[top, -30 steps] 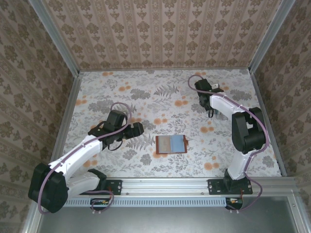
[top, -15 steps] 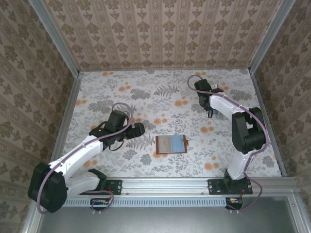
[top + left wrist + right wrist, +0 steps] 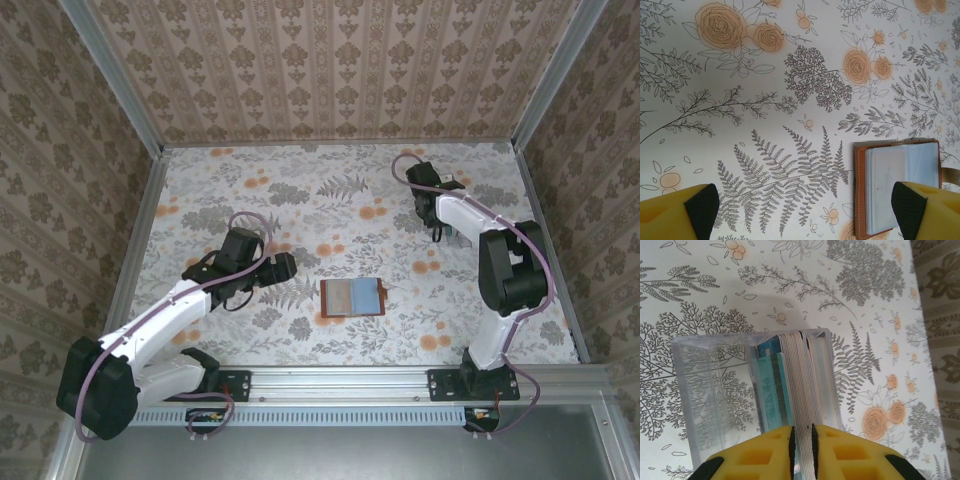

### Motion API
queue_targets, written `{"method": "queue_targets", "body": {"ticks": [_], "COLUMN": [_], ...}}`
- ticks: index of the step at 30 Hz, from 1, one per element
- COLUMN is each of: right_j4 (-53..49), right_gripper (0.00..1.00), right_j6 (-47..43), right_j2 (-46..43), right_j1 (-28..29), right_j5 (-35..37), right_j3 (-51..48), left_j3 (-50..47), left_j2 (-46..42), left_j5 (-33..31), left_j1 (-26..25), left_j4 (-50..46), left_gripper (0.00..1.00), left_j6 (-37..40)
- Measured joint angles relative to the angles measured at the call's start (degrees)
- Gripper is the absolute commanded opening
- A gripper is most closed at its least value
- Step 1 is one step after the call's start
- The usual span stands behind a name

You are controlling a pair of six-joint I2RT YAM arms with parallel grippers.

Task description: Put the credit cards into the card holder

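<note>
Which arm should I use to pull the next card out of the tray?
Right. The right gripper sits over the clear tray, jaws narrowed around edges of the credit cards inside. The left gripper hangs open by the card holder, away from them.

The table [image 3: 300, 190] is white, printed with grey ferns and leafy sprigs and with orange roses, and the walls [image 3: 340, 70] carry beige and brown stripes of damask motifs. The holder [image 3: 860, 190] is reddish-brown leather, pale blue-grey inside, while the tray [image 3: 715, 385] is clear and the cards [image 3: 771, 385] in it show teal and light-blue faces with white edges. The left gripper [image 3: 806, 205] and right gripper [image 3: 802, 440] have yellow fingers [image 3: 760, 455], the left with black pads [image 3: 702, 205], on white arms [image 3: 160, 320] with black joints, beside a silver rail [image 3: 340, 378].
</note>
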Motion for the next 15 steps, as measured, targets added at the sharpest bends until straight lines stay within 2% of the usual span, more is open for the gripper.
{"method": "queue_targets", "body": {"ticks": [7,10,13,15], "right_j4": [0.0,0.0,0.0,0.3], "right_gripper": [0.24,0.31,0.35,0.44], "right_j6": [-0.9,-0.6,-0.3,0.5], "right_j2": [-2.3,-2.3,-2.4,-2.6], "right_j1": [0.9,0.9,0.0,-1.7], "right_j5": [4.3,4.1,0.5,-3.7], "right_j3": [-0.4,-0.4,-0.4,-1.0], "left_j3": [0.0,0.0,0.0,-0.1], "left_j2": [0.0,0.0,0.0,0.0], "left_j5": [0.0,0.0,0.0,0.0], "left_j1": [0.0,-0.1,-0.1,-0.1], "left_j4": [0.2,0.3,0.2,0.3], "left_gripper": [0.93,0.93,0.93,0.93], "left_j6": [0.0,0.0,0.0,0.0]}}
